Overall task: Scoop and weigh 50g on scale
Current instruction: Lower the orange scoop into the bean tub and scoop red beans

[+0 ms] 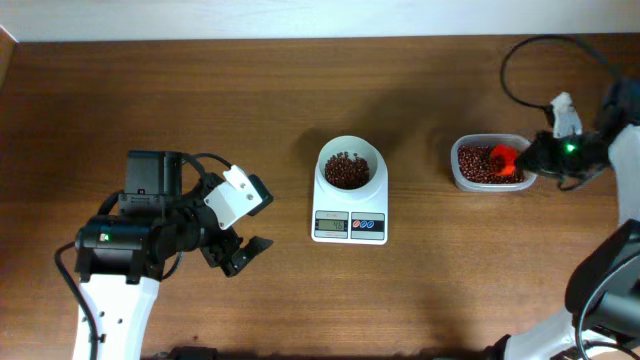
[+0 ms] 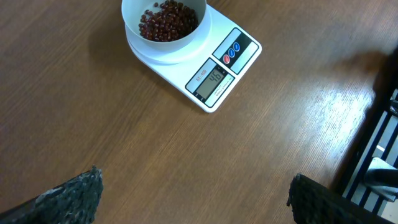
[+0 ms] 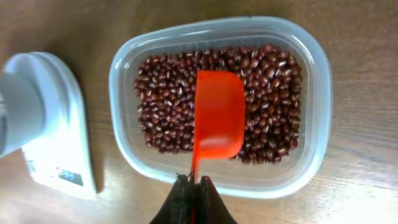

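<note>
Holding scoop (image 3: 219, 115) in closed right end effector (image 3: 193, 186) over tub (image 3: 317, 93) of beans (image 3: 161, 106) near table's (image 1: 450, 300) right edge — scale (image 1: 349, 225) leftward at mid-table, along scoop's axis — left end effector (image 1: 250, 222) wide open.

From overhead you can't read the display on the scale (image 1: 349, 212); its digits are too small. In the left wrist view the top edge cuts off the far side of the bowl (image 2: 163, 48), and only the fingertips of the left gripper (image 2: 194, 202) show, at the bottom edge. In the right wrist view the scale runs off the left edge, blurred. The scoop (image 3: 219, 115) hides the beans (image 3: 158, 106) beneath it, and its handle vanishes between the pinched fingers of the right gripper (image 3: 193, 202).
</note>
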`<action>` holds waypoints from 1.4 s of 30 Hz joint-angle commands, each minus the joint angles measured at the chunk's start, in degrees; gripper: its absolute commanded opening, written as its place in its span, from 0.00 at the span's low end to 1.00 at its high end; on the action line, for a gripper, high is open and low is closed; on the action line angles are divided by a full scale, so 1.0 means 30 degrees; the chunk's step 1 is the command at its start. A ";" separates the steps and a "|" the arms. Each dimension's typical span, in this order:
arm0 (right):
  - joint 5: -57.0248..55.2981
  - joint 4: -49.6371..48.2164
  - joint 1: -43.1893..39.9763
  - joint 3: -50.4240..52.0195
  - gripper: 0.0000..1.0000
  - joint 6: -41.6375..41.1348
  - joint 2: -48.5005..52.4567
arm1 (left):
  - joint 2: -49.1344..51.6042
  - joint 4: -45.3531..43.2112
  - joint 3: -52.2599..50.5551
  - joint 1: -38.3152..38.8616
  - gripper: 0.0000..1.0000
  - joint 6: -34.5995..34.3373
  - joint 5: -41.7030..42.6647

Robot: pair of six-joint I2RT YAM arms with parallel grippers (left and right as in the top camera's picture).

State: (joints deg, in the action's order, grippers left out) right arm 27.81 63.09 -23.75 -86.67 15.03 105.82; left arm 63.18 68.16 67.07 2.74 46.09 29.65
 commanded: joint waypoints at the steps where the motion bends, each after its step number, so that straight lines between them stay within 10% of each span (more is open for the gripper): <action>1: 0.2353 0.0372 -0.1217 0.0109 0.04 0.0415 0.0175 | -0.0044 0.0022 0.0146 -0.0095 0.99 0.0248 0.0328; 15: -0.3716 0.0131 0.2550 0.0219 0.04 0.1348 0.0204 | -0.0044 0.0029 0.0146 -0.0095 0.99 0.0248 0.0328; 42: 0.6892 -0.0991 -0.1800 0.1581 0.04 0.1574 0.1406 | -0.0044 0.0022 0.0146 -0.0095 0.99 0.0248 0.0328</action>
State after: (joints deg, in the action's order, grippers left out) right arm 43.44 59.77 -27.77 -82.30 18.50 109.47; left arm 63.18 68.16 67.07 2.74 46.09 29.65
